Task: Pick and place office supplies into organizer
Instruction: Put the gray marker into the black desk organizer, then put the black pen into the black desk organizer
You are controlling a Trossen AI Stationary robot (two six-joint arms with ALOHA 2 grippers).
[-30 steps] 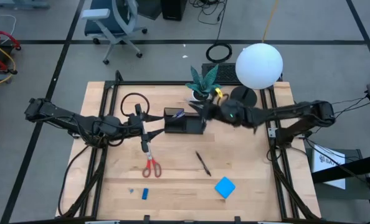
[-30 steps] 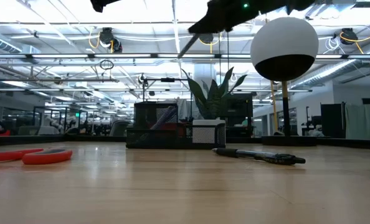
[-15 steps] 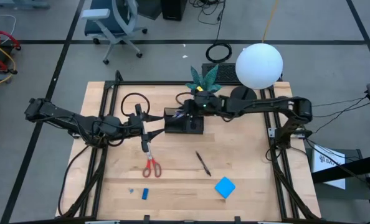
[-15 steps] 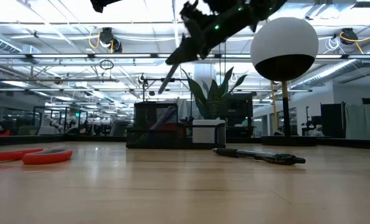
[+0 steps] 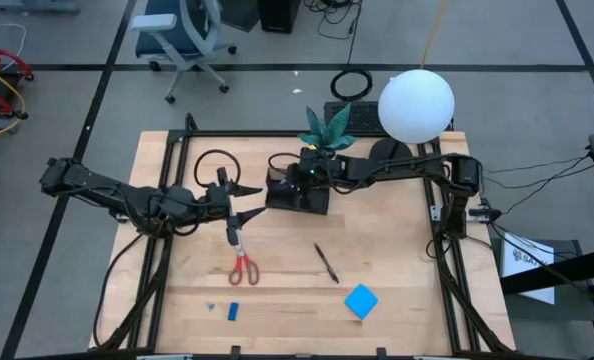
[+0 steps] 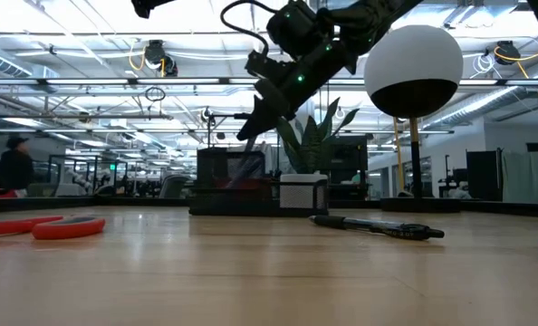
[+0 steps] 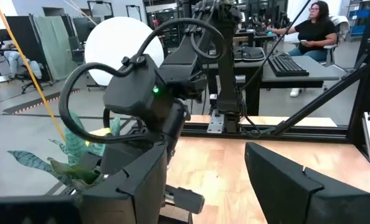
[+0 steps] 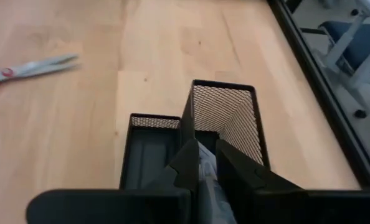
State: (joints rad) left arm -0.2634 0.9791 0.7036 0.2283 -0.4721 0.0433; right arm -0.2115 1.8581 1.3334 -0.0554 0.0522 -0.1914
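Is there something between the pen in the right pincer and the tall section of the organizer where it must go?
Nothing visible stands in the way. The right pincer, shut on a pen, hangs just above the organizer; its tall mesh section lies open directly ahead. The plant stands behind the organizer, off the path.

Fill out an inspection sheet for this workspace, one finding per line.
Surface: wooden table, bare at the right.
Job's things: organizer at the back centre; scissors, black pen, blue pad and small blue piece lie loose.
Clutter: plant and white globe lamp at the back edge.
Grippers: right gripper shut on a grey pen above the organizer's tall section; left gripper open, beside the organizer.
Cables: black loop by the left arm.
Surroundings: office chair; seated person at a desk.
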